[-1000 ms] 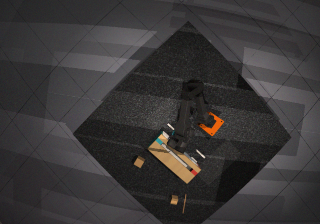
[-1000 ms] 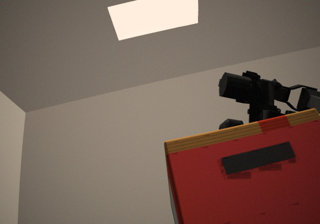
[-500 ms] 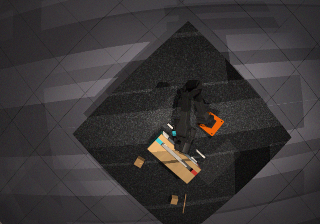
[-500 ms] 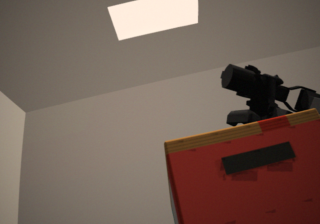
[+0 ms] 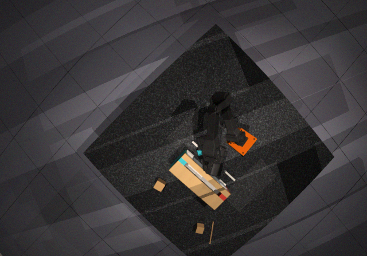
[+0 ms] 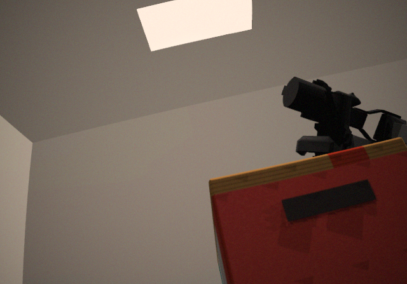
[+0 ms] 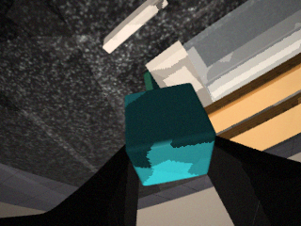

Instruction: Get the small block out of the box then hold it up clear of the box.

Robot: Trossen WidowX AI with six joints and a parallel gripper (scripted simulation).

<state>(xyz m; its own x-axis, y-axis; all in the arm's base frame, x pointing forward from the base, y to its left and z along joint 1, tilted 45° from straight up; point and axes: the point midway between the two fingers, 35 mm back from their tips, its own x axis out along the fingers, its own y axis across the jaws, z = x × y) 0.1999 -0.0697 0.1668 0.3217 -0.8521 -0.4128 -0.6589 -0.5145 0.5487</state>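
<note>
The small teal block (image 7: 181, 160) (image 5: 199, 152) is held between the two dark fingers of my gripper (image 7: 166, 143), outside the box. In the top view it shows beside the arm's head, off the box's front near its teal-marked end. The gripper is shut on it. The block and fingertips are hidden in the exterior view. The box (image 5: 189, 176) (image 6: 262, 241) (image 7: 254, 122) stands upright, with a tan wooden top, a clear front, a teal mark at one end and a red mark at the other. The block's height above the table is hard to tell.
Pale bars (image 5: 194, 144) (image 5: 230, 175) lie in front of the box; one shows in the wrist view (image 7: 132, 29). Behind the box are two wooden cubes (image 5: 159, 185) (image 5: 199, 228) and a thin stick (image 5: 211, 232). The orange base plate (image 5: 251, 141) is beside the arm.
</note>
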